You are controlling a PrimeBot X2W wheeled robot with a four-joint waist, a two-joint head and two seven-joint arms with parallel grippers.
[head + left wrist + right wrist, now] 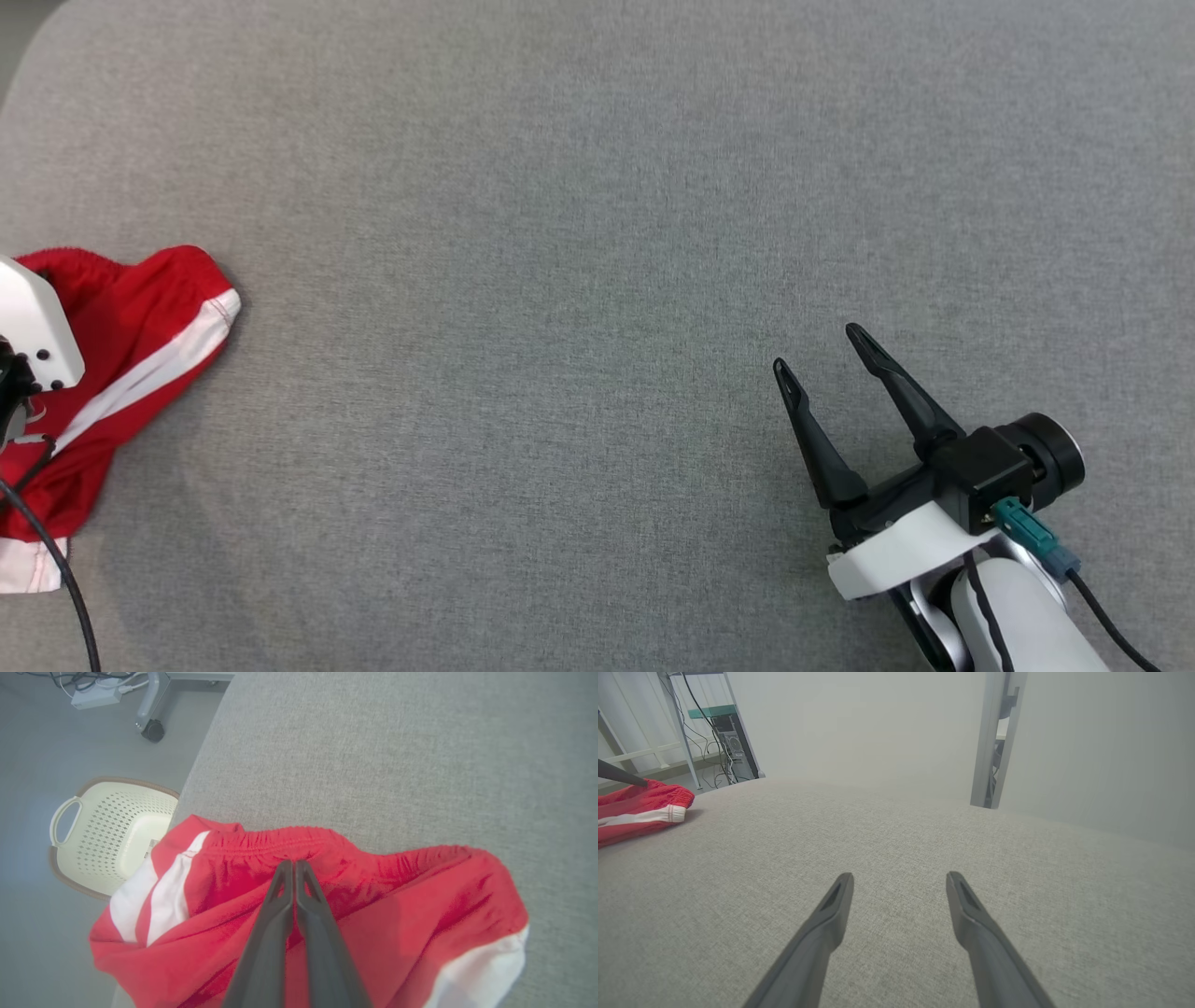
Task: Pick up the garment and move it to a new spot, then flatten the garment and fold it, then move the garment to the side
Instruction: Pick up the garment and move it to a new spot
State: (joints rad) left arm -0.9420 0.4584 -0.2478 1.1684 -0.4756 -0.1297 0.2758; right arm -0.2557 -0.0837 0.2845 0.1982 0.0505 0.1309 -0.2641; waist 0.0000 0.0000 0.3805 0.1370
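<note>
Right end effector (pixel 819 347) is hovering released, fingers spread, over the gray cloth-covered desk (pixel 560 280). Left end effector (pixel 294 863) is clenching the red shorts (pixel 397 896) just below their waistband, crumpled at the desk's left edge; beyond, a basket (pixel 117 826) is sitting on the floor (pixel 37 933).

The red shorts (pixel 140 345) run off the head view's left edge and lie partly under the left arm's white housing (pixel 33 327), the left gripper (pixel 294 863) hides with its pressed-together tips whether cloth is pinched between them, and the pale laundry basket (pixel 107 830) sits partly behind the grey fabric surface (pixel 373 765) and the shorts.
</note>
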